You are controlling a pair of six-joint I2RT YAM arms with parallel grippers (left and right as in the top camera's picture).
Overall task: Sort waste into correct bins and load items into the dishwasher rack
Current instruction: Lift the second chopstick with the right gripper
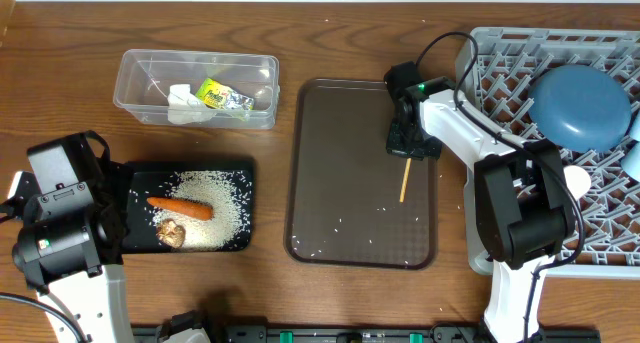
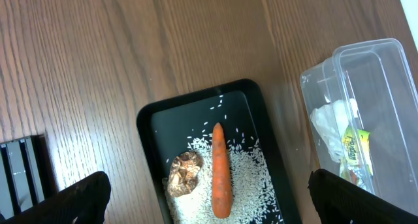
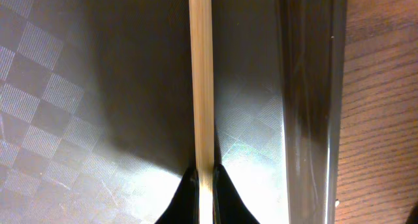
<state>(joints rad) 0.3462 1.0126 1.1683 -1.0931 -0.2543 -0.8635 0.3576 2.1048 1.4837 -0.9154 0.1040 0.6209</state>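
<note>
Right wrist view, right claw [image 3: 201, 185] clenched on wooden chopstick [image 3: 200, 67] over brown serving tray [image 3: 98, 87], left claw [image 2: 209, 201] spread wide

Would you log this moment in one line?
right end effector: shut on chopstick | left end effector: open above black tray | step: grasp

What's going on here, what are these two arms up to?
Two robot arms are sorting leftovers. The right gripper is shut on the wooden chopstick on the brown serving tray, beside the dishwasher rack. The left gripper hangs open above the black tray of rice, carrot and brown lump.
</note>
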